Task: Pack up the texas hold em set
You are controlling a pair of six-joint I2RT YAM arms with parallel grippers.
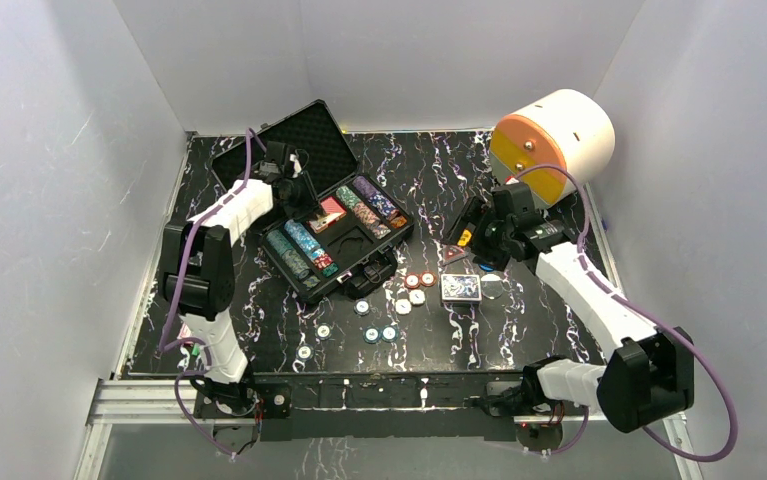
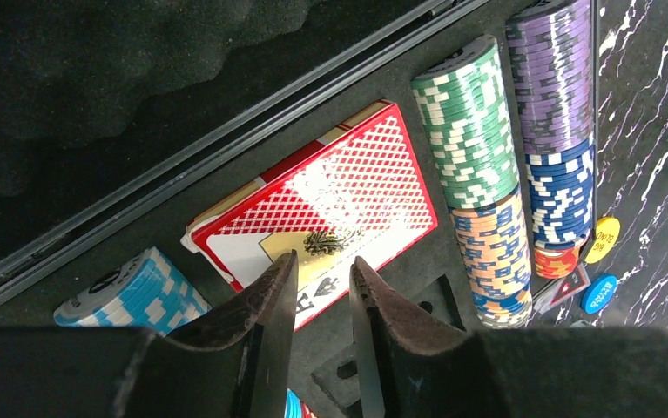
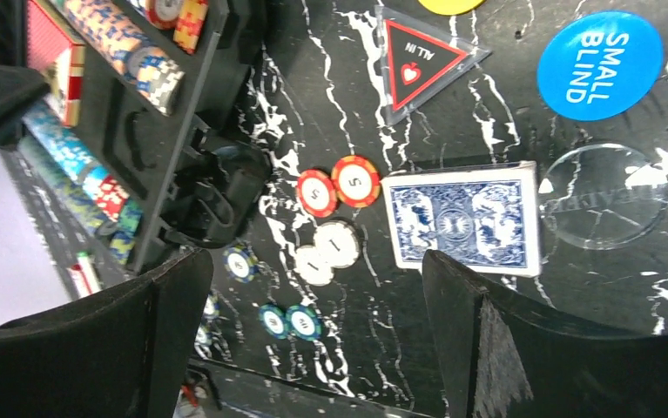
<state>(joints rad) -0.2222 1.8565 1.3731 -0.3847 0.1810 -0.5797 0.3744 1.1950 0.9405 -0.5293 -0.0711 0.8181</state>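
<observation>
The left arm is reaching over the open black foam-lined hard case (image 1: 309, 130). The left gripper (image 2: 323, 261) is pointing down, fingers narrowly parted and gripping nothing, just above the red-backed card deck (image 2: 339, 196) lying in the case. Small round poker chips (image 1: 374, 335) are lying loose on the black marbled table (image 1: 519, 340). The right arm is hovering, with the right gripper (image 3: 317, 257) spread wide and empty above the blue-backed card deck (image 3: 462, 218).

The black marbled table (image 1: 519, 340) carries the case (image 1: 304, 135) at 10 o'clock and a cylinder (image 1: 569, 130) at 2. Loose chips (image 1: 417, 297) lie at 6, a blue deck (image 1: 460, 288) at 4.
</observation>
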